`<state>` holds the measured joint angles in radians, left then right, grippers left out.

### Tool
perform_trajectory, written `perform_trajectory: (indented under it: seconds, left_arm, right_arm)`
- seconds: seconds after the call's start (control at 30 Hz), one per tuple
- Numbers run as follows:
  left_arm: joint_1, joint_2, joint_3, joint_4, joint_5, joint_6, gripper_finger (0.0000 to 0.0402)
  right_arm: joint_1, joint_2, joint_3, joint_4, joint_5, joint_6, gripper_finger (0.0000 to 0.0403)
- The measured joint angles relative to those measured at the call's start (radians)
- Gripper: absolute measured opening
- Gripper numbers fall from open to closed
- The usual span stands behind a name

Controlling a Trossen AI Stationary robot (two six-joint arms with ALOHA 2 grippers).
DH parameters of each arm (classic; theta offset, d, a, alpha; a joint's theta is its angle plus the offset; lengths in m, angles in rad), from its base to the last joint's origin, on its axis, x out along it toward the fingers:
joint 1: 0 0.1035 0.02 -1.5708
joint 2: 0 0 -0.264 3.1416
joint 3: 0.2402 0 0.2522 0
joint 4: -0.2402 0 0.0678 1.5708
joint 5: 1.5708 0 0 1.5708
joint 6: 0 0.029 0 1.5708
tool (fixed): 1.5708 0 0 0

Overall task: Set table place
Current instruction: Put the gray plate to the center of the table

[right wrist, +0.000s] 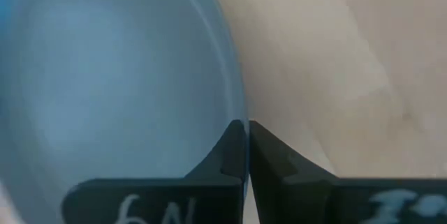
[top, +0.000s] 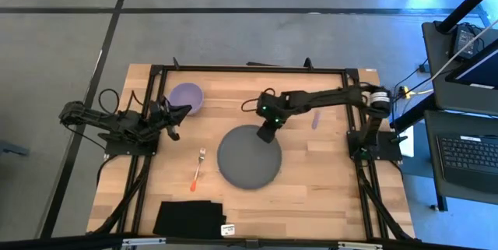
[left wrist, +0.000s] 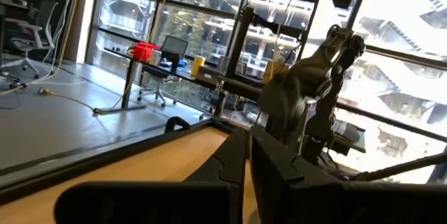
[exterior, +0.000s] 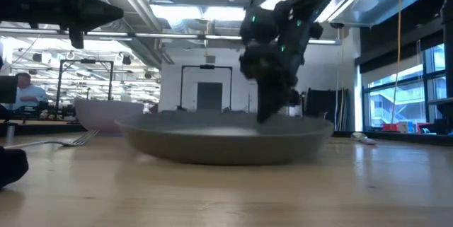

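The right gripper [top: 264,134] is reaching down over the light wood plank table [top: 327,180], its jaws pinched nearly shut on the far rim of the large dark grey round plate [top: 249,158]. In the right wrist view, the two dark fingers [right wrist: 234,151] are closing on the plate's [right wrist: 105,77] thin edge, with the dish spreading to one side of the jaws and bare wood [right wrist: 335,56] to the other. The left gripper [top: 180,112] is hovering with jaws pressed together, holding nothing, its tips just beside the small lilac bowl [top: 187,96]. The orange-handled metal fork [top: 198,170] is lying on the wood between that gripper and the plate. The lilac-handled spoon [top: 315,119] is lying under the right arm, behind its jaws.
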<state>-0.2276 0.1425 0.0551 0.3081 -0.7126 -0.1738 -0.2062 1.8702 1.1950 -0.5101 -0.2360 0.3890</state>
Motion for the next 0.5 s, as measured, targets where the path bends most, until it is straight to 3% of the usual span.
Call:
perform_trajectory:
  seconds: [0.23,0.5]
  left_arm:
    - [0.000,0.000,0.000,-0.046,0.000,-0.003,0.0014]
    - [0.000,0.000,0.000,-0.045,0.000,-0.004,0.0014]
  right_arm:
    - [-0.002,0.086,0.005,0.031,-0.065,-0.027,0.0022]
    - [-0.002,0.082,0.055,0.002,-0.079,-0.059,0.0065]
